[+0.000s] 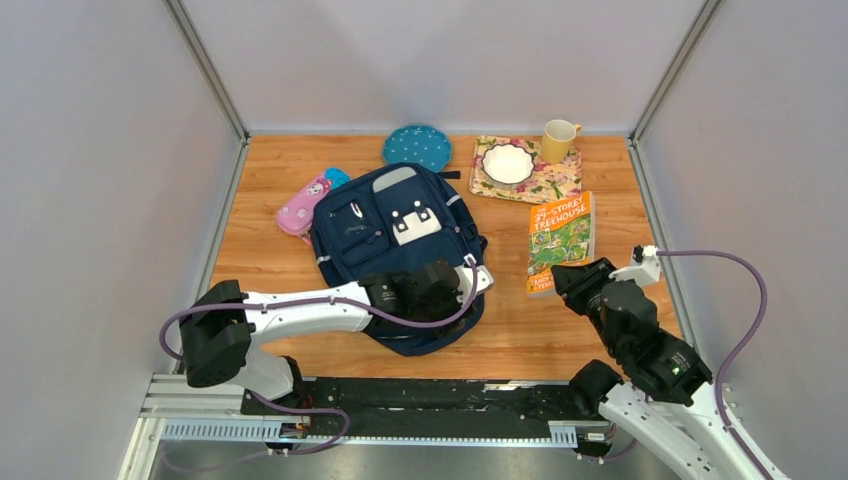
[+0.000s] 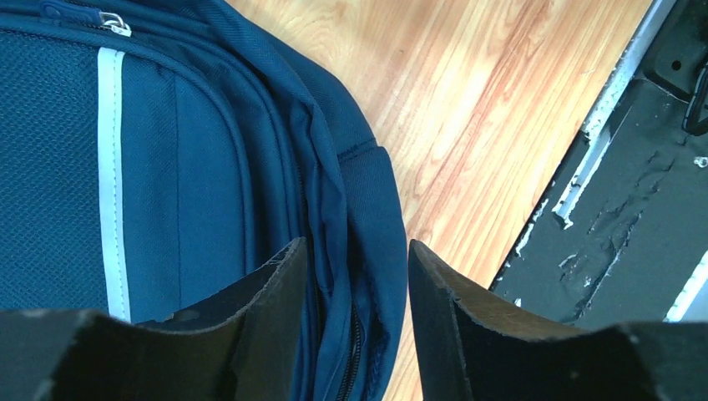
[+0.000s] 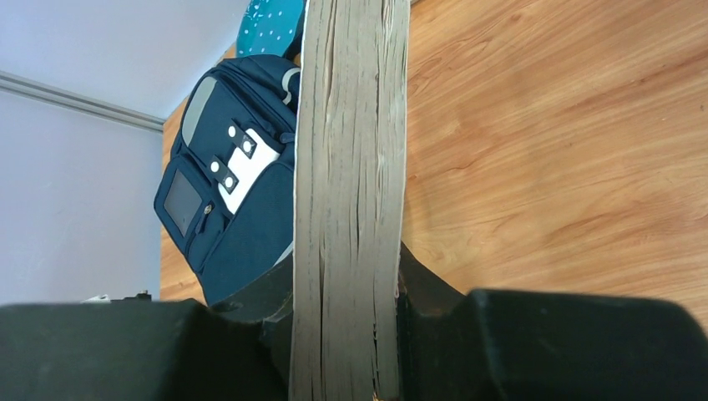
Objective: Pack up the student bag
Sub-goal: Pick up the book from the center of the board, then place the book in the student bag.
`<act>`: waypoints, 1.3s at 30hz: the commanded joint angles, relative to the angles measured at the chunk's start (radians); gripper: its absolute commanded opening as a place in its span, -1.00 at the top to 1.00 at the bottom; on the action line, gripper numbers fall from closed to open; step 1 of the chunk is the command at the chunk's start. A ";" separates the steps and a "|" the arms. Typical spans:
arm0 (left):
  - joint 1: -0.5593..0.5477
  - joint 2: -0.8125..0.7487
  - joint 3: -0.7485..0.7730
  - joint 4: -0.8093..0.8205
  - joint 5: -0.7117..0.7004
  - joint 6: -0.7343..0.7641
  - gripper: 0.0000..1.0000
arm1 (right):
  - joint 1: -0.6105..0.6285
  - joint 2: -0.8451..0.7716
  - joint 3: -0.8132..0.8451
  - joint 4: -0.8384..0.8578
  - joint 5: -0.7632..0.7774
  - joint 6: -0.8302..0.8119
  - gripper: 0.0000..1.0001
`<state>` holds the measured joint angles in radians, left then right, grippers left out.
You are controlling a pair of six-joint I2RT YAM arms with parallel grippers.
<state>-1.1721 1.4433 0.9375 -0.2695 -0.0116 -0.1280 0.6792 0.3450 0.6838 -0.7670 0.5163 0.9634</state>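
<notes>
The navy student bag (image 1: 400, 240) lies flat at the middle of the wooden table, front pockets up. My left gripper (image 1: 470, 290) is at its lower right side. In the left wrist view the left gripper (image 2: 357, 251) stands open astride the bag's (image 2: 192, 167) zipped edge fold, with a sliver of wood still showing beside the right finger. Right of the bag lies an orange and green book (image 1: 562, 238). My right gripper (image 1: 565, 275) is shut on its near end. The right wrist view shows the page edges (image 3: 351, 150) clamped in the right gripper (image 3: 346, 276), the bag (image 3: 242, 209) beyond.
A pink pencil case (image 1: 303, 207) touches the bag's left side. A teal dotted plate (image 1: 416, 146) sits behind the bag. At the back right a floral mat (image 1: 545, 185) carries a white bowl (image 1: 508, 163), with a yellow mug (image 1: 558, 140) beside it. A black rail (image 2: 634, 209) runs along the near edge.
</notes>
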 commanded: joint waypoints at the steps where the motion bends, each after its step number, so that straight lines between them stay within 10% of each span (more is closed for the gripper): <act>1: -0.004 0.032 0.052 -0.025 0.005 0.007 -0.08 | 0.002 -0.006 0.025 0.087 0.002 -0.003 1.00; 14: -0.004 0.101 0.081 -0.077 -0.108 -0.025 0.25 | 0.002 0.000 0.020 0.087 -0.010 -0.003 1.00; 19: -0.004 0.092 0.084 -0.068 -0.114 -0.028 1.00 | 0.000 -0.004 0.017 0.084 -0.019 -0.006 1.00; 39: 0.011 -0.351 0.049 0.111 -0.413 -0.022 1.00 | 0.000 -0.123 -0.087 0.026 -0.327 0.044 1.00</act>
<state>-1.1679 1.1759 0.9691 -0.2939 -0.3378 -0.1543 0.6792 0.2604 0.6117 -0.8604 0.3439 0.9550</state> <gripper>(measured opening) 0.008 0.286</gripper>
